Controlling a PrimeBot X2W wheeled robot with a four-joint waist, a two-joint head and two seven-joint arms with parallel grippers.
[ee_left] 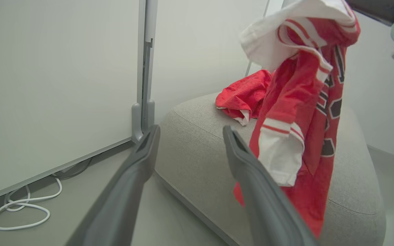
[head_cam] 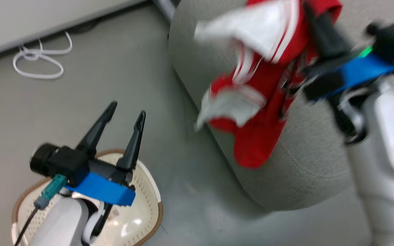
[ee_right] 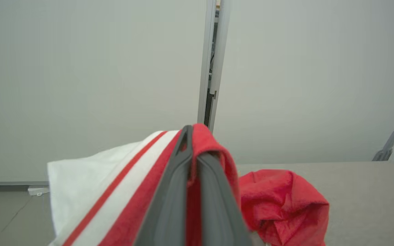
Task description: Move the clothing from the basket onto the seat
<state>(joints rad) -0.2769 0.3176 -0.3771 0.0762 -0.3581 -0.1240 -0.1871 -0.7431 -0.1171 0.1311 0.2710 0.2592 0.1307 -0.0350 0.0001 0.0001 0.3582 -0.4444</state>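
Observation:
My right gripper (ee_right: 192, 136) is shut on a red jersey (head_cam: 258, 85) with white trim and striped edging. The jersey (ee_left: 303, 119) hangs in the air over the front edge of the grey seat (head_cam: 303, 164), with dark lettering showing. A second red garment (ee_left: 245, 95) lies crumpled on the seat (ee_left: 197, 136), just past the right fingers (ee_right: 286, 205). My left gripper (head_cam: 127, 114) stands open and holds nothing above the cream basket (head_cam: 157, 212). My left arm hides part of the basket, and the visible inside is bare.
A white cable (head_cam: 39, 58) lies coiled on the grey floor by the pale wall panels. A metal post (ee_left: 145, 68) runs up between the panels behind the seat. Open floor lies between the basket and the seat.

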